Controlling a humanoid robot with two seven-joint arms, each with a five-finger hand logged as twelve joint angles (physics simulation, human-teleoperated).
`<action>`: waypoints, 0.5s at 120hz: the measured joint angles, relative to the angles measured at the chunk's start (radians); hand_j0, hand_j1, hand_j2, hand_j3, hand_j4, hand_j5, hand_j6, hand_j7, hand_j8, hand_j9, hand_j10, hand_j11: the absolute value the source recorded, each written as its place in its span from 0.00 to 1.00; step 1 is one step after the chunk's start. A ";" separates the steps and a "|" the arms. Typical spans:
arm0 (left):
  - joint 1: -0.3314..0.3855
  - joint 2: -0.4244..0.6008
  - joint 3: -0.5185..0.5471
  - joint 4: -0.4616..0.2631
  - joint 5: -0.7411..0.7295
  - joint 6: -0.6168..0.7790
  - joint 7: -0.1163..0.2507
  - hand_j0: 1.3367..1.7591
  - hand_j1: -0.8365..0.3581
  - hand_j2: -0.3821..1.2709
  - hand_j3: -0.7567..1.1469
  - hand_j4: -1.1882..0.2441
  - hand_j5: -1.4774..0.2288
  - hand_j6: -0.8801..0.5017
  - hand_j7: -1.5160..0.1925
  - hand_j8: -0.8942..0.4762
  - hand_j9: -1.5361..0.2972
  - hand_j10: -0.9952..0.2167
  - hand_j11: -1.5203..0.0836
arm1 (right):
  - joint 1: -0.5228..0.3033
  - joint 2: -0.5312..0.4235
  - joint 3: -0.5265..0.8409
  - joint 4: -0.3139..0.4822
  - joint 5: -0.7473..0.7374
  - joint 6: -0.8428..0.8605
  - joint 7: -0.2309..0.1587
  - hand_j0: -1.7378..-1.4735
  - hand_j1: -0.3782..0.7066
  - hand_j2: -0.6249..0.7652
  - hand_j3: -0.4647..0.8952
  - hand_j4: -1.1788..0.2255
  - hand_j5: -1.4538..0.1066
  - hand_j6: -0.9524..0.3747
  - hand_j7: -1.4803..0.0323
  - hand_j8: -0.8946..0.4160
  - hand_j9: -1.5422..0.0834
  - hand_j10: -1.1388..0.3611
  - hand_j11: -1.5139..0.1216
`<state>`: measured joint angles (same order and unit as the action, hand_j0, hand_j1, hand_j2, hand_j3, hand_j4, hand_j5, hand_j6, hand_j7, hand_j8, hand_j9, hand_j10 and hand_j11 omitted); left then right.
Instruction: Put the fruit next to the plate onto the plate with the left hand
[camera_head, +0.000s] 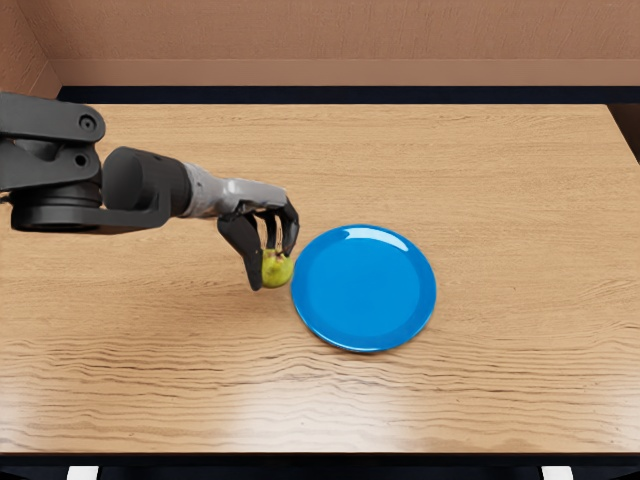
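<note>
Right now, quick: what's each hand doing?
Left hand: closed on the small yellow-green fruit, just off the left edge of the round blue plate.
Right hand: not in view.

Item count: one blue plate (364, 288), one yellow-green fruit (278, 269), one wooden table (480, 170), one robot hand (262, 235) in view.

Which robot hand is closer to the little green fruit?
Left. The left hand is right at the fruit, curled around it beside the blue plate. The right hand is not in the picture.
</note>
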<state>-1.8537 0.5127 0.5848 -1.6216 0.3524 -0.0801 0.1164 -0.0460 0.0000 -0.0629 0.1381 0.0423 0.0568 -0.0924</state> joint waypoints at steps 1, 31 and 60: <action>-0.001 -0.002 -0.002 0.001 -0.002 0.000 0.000 0.75 0.33 0.68 0.40 0.32 0.14 0.38 0.20 0.32 0.21 0.11 0.23 | 0.000 0.000 0.000 0.000 0.000 0.000 0.000 0.30 0.05 0.45 0.34 0.82 0.91 0.70 0.96 0.66 0.93 0.74 0.91; -0.007 -0.096 -0.028 0.041 -0.029 -0.001 0.001 0.75 0.31 0.70 0.40 0.31 0.14 0.38 0.21 0.32 0.21 0.11 0.23 | 0.000 0.000 0.000 0.000 0.000 0.000 0.000 0.30 0.05 0.45 0.34 0.82 0.91 0.70 0.96 0.66 0.93 0.74 0.91; 0.007 -0.184 -0.045 0.093 -0.034 0.001 0.004 0.75 0.31 0.71 0.40 0.32 0.14 0.38 0.21 0.33 0.21 0.11 0.23 | 0.000 0.000 0.000 0.000 0.000 0.000 0.000 0.30 0.05 0.45 0.34 0.82 0.91 0.70 0.96 0.66 0.93 0.74 0.91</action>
<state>-1.8471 0.3291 0.5403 -1.5289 0.3183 -0.0795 0.1199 -0.0460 0.0000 -0.0629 0.1381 0.0424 0.0568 -0.0922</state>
